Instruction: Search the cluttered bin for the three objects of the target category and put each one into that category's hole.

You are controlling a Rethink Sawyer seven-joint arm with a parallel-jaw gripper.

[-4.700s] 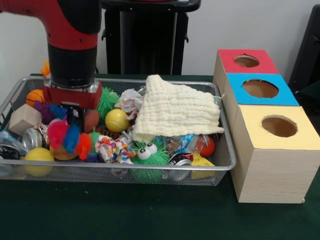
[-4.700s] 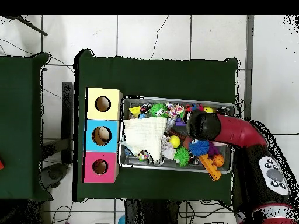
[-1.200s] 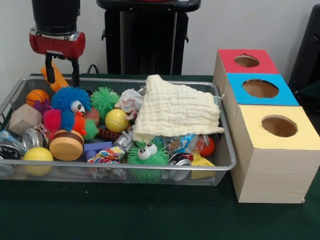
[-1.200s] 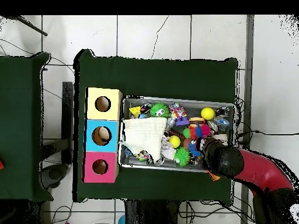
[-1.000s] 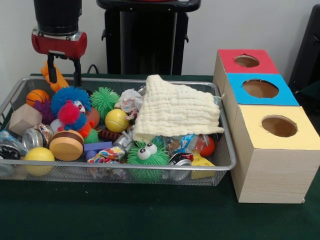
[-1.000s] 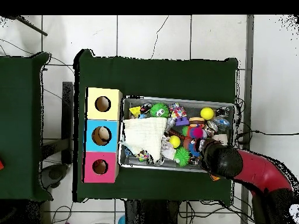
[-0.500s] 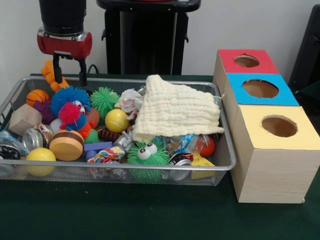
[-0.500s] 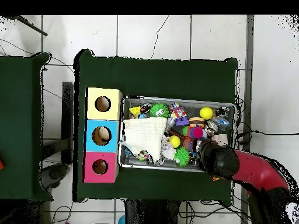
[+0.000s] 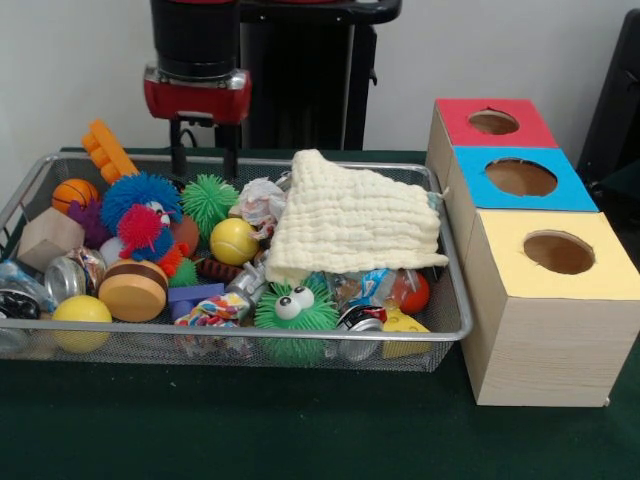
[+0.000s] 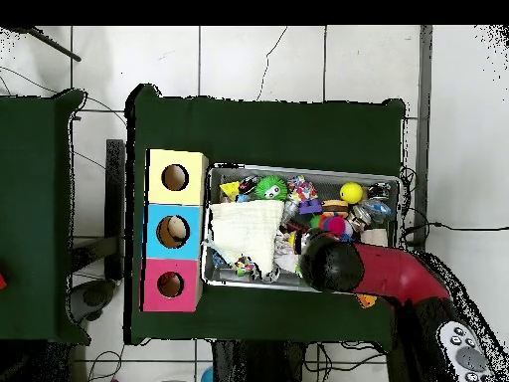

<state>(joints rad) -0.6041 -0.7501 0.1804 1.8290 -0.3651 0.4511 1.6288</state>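
Note:
The silver wire-mesh bin is full of toys on the green table; it also shows in the overhead view. My gripper hangs open and empty over the bin's far rim, just above a green spiky ball. The red-surrounded hole is in the far wooden box at the right, also seen from overhead. In the overhead view the arm's wrist hides the gripper.
A cream cloth covers the bin's right half. Also in the bin: an orange toy at the far left rim, a yellow ball, a green googly-eyed toy, a fuzzy blue and pink toy. Blue hole and yellow hole lie nearer.
My gripper has moved along the bin's far rim, rightward in the front view, from beside the orange toy to above the green spiky ball. It stays open and empty. The toys have not moved.

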